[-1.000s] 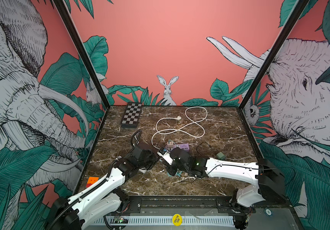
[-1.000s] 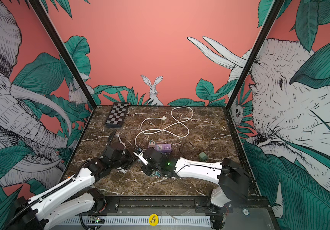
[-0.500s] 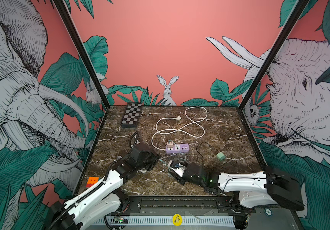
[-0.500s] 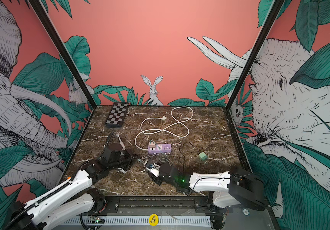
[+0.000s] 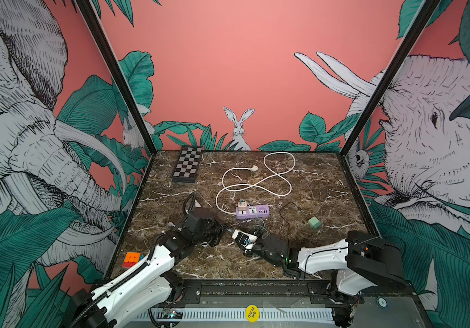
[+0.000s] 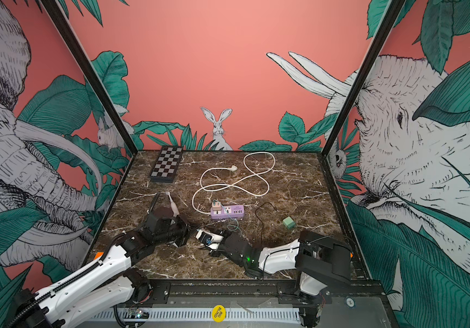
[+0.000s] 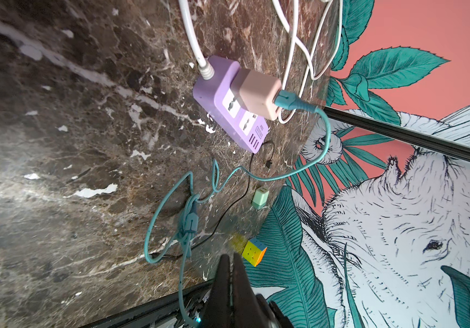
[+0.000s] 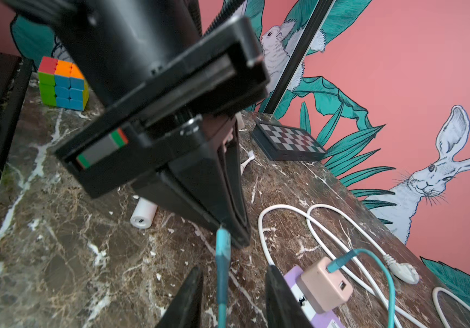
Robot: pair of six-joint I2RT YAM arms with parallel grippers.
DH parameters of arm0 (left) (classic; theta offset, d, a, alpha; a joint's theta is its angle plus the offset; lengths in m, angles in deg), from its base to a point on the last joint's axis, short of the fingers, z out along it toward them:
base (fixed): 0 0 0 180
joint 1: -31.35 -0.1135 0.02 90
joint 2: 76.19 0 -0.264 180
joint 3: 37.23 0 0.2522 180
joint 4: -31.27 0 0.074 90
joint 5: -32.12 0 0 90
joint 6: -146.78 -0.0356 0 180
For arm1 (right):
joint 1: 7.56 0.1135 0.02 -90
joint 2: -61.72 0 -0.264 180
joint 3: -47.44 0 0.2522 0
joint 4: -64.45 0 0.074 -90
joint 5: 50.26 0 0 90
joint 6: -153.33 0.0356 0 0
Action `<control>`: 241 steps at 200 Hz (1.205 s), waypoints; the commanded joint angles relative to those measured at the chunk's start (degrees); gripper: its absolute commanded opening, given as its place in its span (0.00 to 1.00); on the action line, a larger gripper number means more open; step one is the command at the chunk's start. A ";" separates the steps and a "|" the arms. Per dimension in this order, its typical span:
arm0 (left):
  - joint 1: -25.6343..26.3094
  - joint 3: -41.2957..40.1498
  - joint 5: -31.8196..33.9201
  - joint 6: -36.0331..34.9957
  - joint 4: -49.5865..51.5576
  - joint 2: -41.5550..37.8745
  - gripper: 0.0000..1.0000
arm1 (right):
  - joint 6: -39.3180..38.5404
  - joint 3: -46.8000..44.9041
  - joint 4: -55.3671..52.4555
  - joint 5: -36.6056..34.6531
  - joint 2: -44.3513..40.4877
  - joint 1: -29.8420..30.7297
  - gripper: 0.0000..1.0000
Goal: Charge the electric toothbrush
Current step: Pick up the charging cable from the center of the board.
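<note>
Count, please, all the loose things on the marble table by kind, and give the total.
Cables: 3 (white cable, teal cable, black cable)
Plug adapters: 2 (pink adapter, green adapter)
Power strip: 1
Toothbrush: 1
Chessboard: 1
Puzzle cubes: 2 (cube at the front left corner, cube by the right wall)
Total: 10

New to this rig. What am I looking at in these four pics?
A robot's left arm and right arm at a marble table. Two pictures look down from above, nearly alike; two come from wrist cameras. Lying there: a purple power strip with a pink adapter and teal cable plugged in, white cord, chessboard, puzzle cube, green block, and the toothbrush under the left arm. The left tool is shut, the teal plug at its tip; the right tool is open around that cable.
</note>
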 commanded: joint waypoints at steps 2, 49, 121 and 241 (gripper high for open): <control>0.12 -0.72 -0.51 1.28 -1.32 -0.91 0.00 | -1.79 1.47 4.26 -0.26 1.50 0.33 0.30; 0.13 -1.31 -0.44 2.01 -1.78 -1.59 0.00 | -3.38 2.18 1.54 0.28 1.78 0.33 0.22; 0.17 -1.83 -0.43 2.53 -2.46 -1.64 0.00 | -5.15 3.79 -3.25 0.78 1.95 0.77 0.13; -1.01 -2.36 0.14 2.31 -3.56 -3.05 0.02 | -6.79 3.71 -6.28 -3.27 -0.59 1.03 0.00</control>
